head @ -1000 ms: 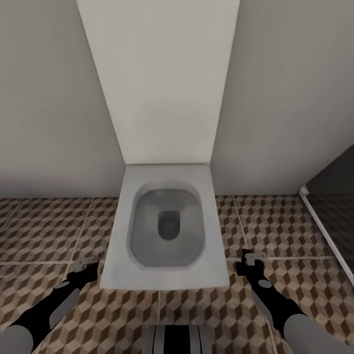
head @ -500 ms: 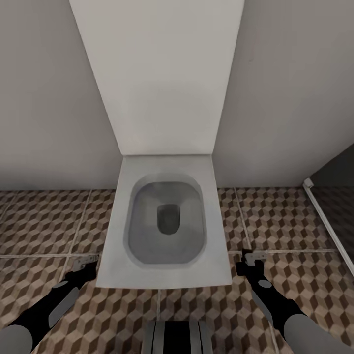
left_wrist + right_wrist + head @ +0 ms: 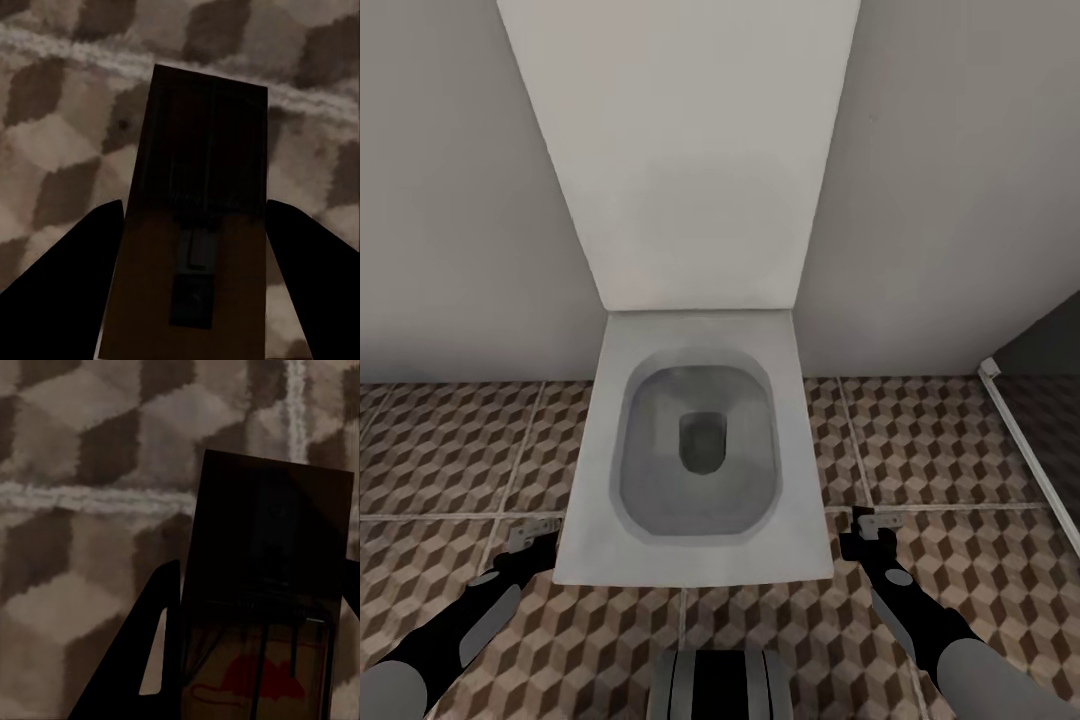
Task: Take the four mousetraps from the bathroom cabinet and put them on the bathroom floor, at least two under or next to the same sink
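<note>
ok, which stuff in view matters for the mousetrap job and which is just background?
Job:
- mousetrap in left gripper, held between its fingers
- mousetrap in right gripper, red mark showing
- left gripper, right gripper
- bathroom floor, cube-pattern tiles, where the traps go

Background:
- toilet, open bowl straight ahead
- raised lid
- wall

- Head view: you look steeply down from above, facing the wall, onto a toilet (image 3: 698,455) and the bathroom floor (image 3: 450,450); both arms enter from the lower edge.
- Left wrist view: you look along the left pincer (image 3: 193,247), very close to the tiles, past a held mousetrap (image 3: 193,225).
- Right wrist view: same closeness over the floor, past its mousetrap (image 3: 266,600).
- Shared: the cube-patterned floor tiles and grout lines.
</note>
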Available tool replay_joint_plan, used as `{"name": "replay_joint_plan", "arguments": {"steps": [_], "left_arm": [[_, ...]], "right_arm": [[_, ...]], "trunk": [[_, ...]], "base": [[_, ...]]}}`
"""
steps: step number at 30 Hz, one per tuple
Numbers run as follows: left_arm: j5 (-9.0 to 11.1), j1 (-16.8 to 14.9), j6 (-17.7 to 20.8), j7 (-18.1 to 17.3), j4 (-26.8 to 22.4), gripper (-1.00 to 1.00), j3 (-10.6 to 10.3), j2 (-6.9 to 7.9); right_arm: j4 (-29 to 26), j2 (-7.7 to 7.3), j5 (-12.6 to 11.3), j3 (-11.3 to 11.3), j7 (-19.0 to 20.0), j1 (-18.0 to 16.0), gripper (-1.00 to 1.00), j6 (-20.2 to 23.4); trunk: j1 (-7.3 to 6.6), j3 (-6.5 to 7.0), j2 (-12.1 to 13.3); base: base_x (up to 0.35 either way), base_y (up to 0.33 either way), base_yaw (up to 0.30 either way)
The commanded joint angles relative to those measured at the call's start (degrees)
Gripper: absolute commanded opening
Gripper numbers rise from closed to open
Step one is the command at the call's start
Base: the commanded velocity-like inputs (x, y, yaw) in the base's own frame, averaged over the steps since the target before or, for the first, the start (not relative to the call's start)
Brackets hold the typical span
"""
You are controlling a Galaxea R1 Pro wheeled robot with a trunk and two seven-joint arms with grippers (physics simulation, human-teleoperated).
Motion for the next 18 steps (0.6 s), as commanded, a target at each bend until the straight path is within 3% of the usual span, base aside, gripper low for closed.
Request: {"name": "replay_joint_plan", "arguments": {"steps": [1, 4, 18], "left_arm": [[0.4, 0.0, 0.1, 0.6, -0.1, -1.00, -0.4, 0.08], [0.4, -0.1, 0.2, 0.6, -0.1, -1.00, -0.4, 0.06], [0.4, -0.1, 0.2, 0.5, -0.1, -1.00, -0.4, -0.11]], "right_arm": [[0.0, -0.06, -0.7, 0.5, -0.2, 0.0, -1.00, -0.2], [0.0, -0.06, -0.7, 0.5, -0.2, 0.0, -1.00, -0.2], [0.1, -0.06, -0.5, 0.7, -0.1, 0.0, -1.00, -0.2]], "trunk": [[0.01, -0.26, 0.0], [0.09, -0.93, -0.1], [0.09, -0.93, -0.1]], "base": [[0.000, 0.000, 0.000], [0.000, 0.000, 0.000], [0.000, 0.000, 0.000]]}}
